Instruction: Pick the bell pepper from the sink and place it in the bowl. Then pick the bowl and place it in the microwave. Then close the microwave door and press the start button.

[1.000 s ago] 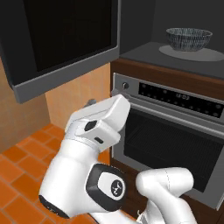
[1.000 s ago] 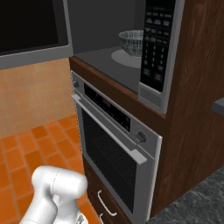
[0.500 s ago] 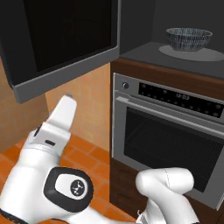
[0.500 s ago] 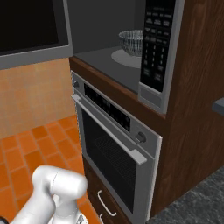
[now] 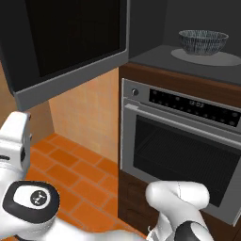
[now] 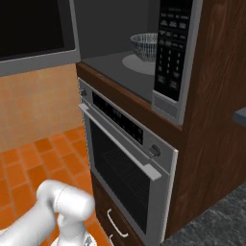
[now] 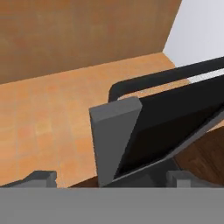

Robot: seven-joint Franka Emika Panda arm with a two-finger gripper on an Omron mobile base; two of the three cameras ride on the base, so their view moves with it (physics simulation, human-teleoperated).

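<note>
The bowl (image 5: 203,41) (image 6: 144,45) stands on the round turntable plate (image 5: 226,58) inside the open microwave (image 5: 150,33). The bell pepper is hidden from these views and the sink is out of view. The microwave door (image 5: 70,37) (image 6: 33,29) hangs wide open to the left, a black glass panel in a grey frame. In the hand view the door's (image 7: 175,122) thick grey corner rises close ahead of my gripper (image 7: 113,180). The gripper is open, its two dark fingertips (image 7: 41,177) set far apart with nothing held.
The wall oven (image 5: 188,141) (image 6: 125,163) with its bar handle sits directly below the microwave. The microwave's button panel (image 6: 173,53) is on the right of the cavity. An orange tiled floor (image 6: 29,163) and tan wall lie left. My white arm (image 5: 16,141) is low at the left.
My arm has swung left and down, from in front of the oven to below the open door's outer edge. The bowl and the door have not moved.
</note>
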